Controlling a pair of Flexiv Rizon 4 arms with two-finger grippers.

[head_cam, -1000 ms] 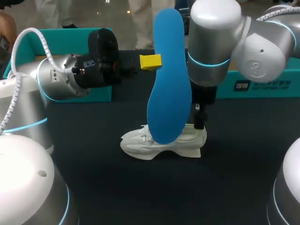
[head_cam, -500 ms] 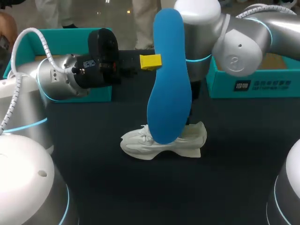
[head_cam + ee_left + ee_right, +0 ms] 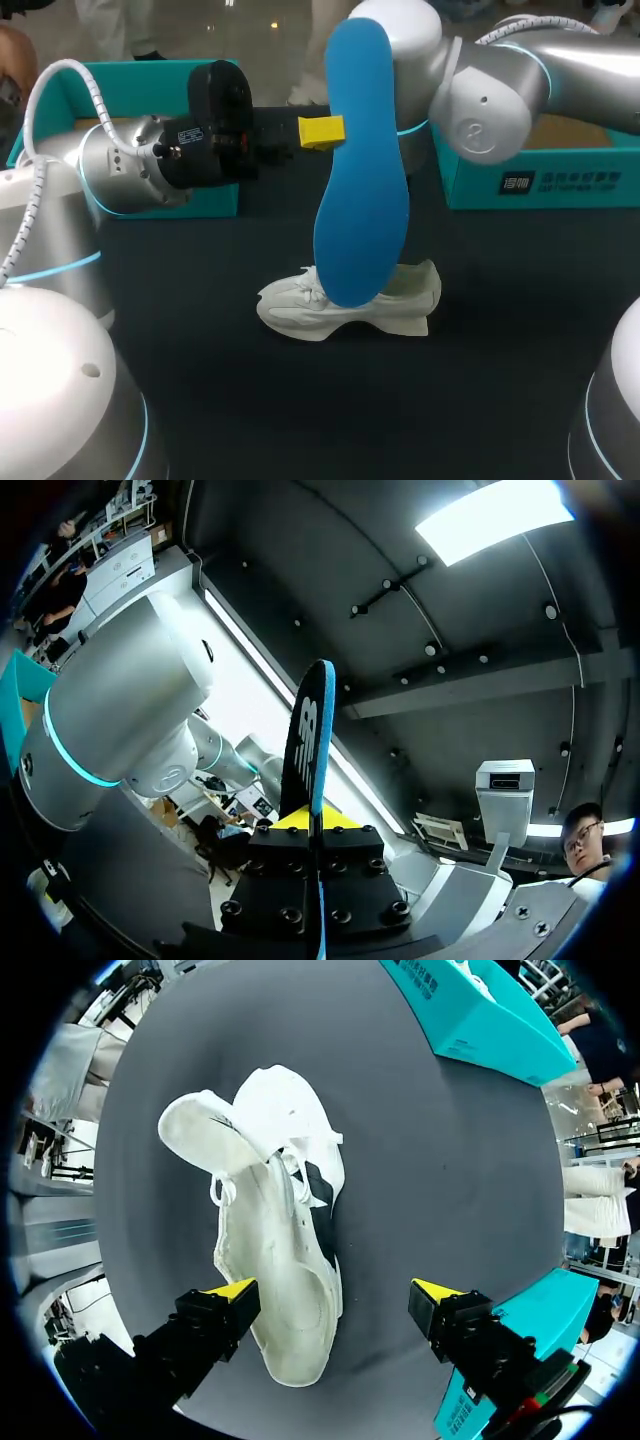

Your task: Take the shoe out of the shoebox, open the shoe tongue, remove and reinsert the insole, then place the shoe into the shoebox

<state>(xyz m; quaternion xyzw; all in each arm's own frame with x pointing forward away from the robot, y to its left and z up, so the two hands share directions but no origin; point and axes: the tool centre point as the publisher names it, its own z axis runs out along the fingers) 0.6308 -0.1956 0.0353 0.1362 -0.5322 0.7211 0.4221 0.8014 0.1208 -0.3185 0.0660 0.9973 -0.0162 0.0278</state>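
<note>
Our landmark is the white lace-up sneaker (image 3: 290, 305), which stands on its sole near the middle of the dark tabletop (image 3: 300, 400), outside both box pieces.

Well to the left of the sneaker and behind it, our silver left arm (image 3: 130, 165) comes in high. Behind that arm, further from the sneaker, stands the left teal cardboard shoebox piece (image 3: 150, 75).

The left claw (image 3: 325, 131) is above and behind the sneaker. It is pinching the long blue foam insole (image 3: 362, 170), which is held on end. In the head view the insole's rounded lower end overlaps the sneaker's middle; we cannot tell whether they touch. In the left wrist view the insole (image 3: 310, 730) is seen edge-on, rising straight out from between the black fingers of the left claw (image 3: 315, 825).

Our silver right arm (image 3: 490, 90) reaches in above and behind the sneaker from the right, and the insole hides its claw in the head view. In the right wrist view the right claw (image 3: 333, 1290) hangs over the sneaker's (image 3: 270, 1220) heel end with its fingers spread wide. One yellow tip is over the sneaker's edge and the other over bare tabletop (image 3: 430, 1160) beside it. The sneaker's tongue (image 3: 195, 1125) is folded out toward the toe.

Behind the sneaker and to its right sits the right teal cardboard shoebox piece (image 3: 560, 170), well apart from it.
</note>
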